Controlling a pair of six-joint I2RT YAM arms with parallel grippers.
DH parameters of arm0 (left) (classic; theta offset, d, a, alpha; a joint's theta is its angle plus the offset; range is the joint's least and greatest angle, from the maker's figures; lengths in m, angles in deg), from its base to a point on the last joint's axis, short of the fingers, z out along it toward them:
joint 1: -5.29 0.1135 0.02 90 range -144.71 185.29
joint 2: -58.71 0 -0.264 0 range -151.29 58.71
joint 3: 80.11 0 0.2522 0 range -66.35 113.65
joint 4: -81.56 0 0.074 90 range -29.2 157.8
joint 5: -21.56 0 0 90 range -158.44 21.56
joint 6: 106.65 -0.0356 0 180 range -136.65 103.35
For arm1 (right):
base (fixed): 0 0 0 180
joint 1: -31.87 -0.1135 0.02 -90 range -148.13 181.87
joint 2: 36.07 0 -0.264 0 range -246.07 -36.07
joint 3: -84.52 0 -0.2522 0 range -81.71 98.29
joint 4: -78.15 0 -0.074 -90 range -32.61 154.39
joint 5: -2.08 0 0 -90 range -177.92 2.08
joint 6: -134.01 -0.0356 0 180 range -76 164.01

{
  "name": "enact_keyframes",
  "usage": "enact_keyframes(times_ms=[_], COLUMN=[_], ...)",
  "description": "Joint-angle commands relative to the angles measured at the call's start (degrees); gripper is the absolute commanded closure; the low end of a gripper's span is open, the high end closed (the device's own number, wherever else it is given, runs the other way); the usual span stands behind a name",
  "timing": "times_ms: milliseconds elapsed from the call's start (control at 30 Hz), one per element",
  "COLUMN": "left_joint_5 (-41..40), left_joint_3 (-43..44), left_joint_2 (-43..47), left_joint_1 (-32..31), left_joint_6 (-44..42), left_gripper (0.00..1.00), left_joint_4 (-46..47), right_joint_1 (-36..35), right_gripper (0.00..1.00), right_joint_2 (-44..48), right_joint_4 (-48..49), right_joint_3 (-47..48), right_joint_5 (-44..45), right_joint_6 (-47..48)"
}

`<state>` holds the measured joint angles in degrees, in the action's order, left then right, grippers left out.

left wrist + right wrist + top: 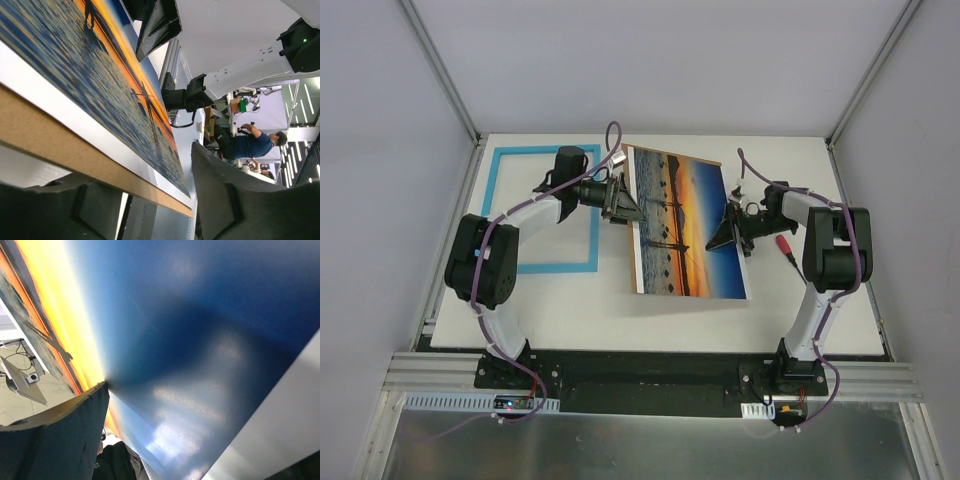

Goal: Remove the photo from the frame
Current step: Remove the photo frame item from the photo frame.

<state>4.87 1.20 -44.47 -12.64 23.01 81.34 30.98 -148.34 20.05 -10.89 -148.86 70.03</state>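
Note:
The photo [685, 225], an orange sunset over blue water, lies on its brown backing board [60, 145] and is held tilted above the table between both grippers. My left gripper [622, 203] is closing on the left edge of the board, one finger under it and the other finger [240, 200] on the photo side. My right gripper [730, 232] is open at the photo's right edge, where its finger [65, 435] presses on the glossy blue print [190, 340]. The turquoise frame [510, 155] lies flat at the table's left, under the left arm.
A small red-handled screwdriver [785, 245] lies on the table beside the right arm. A small white object [735, 185] sits behind the right gripper. Grey walls and metal posts ring the white table [820, 170].

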Motion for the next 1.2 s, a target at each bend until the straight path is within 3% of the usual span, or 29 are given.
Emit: enact_keyframes(times_ms=[0,233,633,833,1167], left_joint_5=[2.71,2.79,2.62,2.18,0.25], left_joint_3=[-0.05,-0.40,-0.05,0.39,0.92], left_joint_2=[4.12,4.65,4.91,4.39,4.56], left_joint_1=[1.06,2.02,4.13,4.75,7.38], left_joint_6=[0.07,0.33,-0.63,-2.92,-5.20], left_gripper=[0.54,0.70,0.81,1.00,1.00], left_joint_4=[3.86,3.86,2.37,-0.27,-4.04], right_joint_1=[0.62,0.62,2.82,2.99,3.52], right_gripper=[0.19,0.19,0.21,0.21,0.23], right_joint_2=[0.03,-0.14,-0.76,-0.93,-0.93], right_joint_4=[-0.93,-0.93,-0.58,-0.22,0.13], right_joint_3=[2.30,2.21,2.12,2.03,1.77], right_joint_5=[-2.60,-2.42,-1.98,-1.10,0.13], right_joint_6=[1.14,1.05,0.70,0.43,-0.09])
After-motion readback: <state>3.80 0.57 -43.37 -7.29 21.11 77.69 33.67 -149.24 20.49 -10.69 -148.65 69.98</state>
